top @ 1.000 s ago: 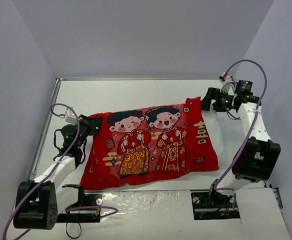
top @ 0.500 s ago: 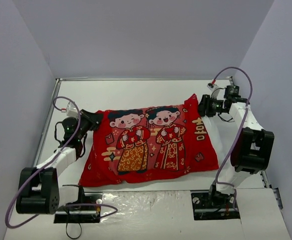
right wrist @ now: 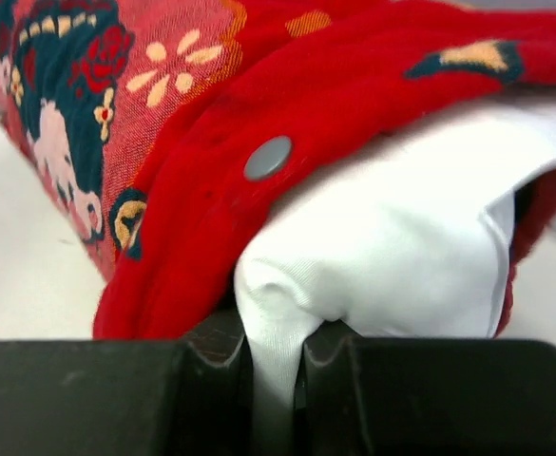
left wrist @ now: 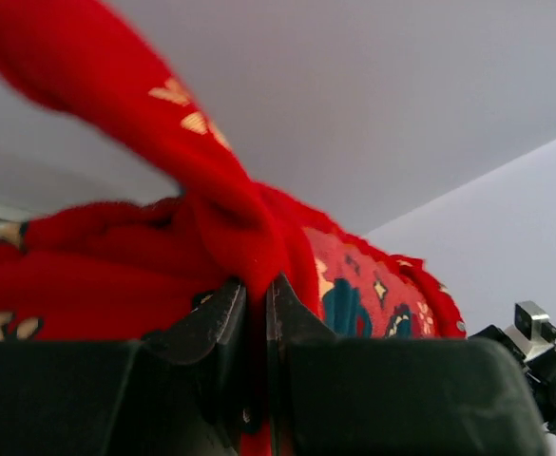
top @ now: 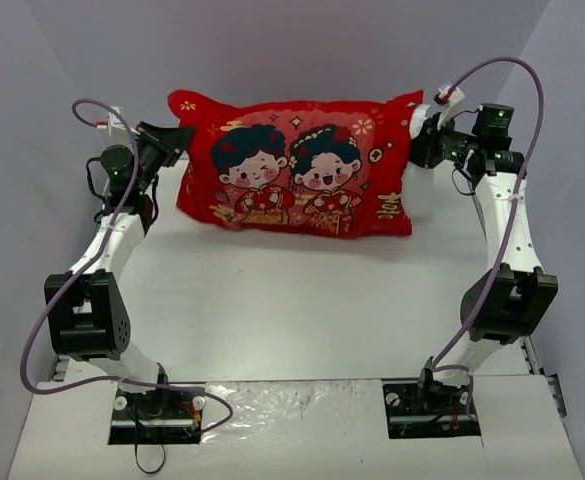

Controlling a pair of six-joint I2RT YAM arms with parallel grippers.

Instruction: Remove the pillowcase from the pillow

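Note:
The red pillowcase [top: 297,165] with two cartoon figures hangs lifted above the table's far side, stretched between both arms. My left gripper [top: 175,138] is shut on its left corner; in the left wrist view the red fabric [left wrist: 239,237] is pinched between the jaws of that gripper [left wrist: 257,290]. My right gripper [top: 422,135] is shut on the white pillow [top: 419,185], which sticks out of the case's right end. In the right wrist view a fold of white pillow [right wrist: 401,247] sits clamped in the right gripper [right wrist: 278,342], beside the pillowcase's [right wrist: 192,142] open edge with a grey snap button [right wrist: 267,157].
The white table [top: 292,310] lies below, bounded by grey walls at the back and sides. Purple cables [top: 492,70] loop from both wrists. A crinkled silver sheet [top: 292,410] covers the near edge between the arm bases.
The right gripper has shut on the pillow's corner. Both arms have risen and moved toward the back, lifting the pillowcase and pillow off the table.

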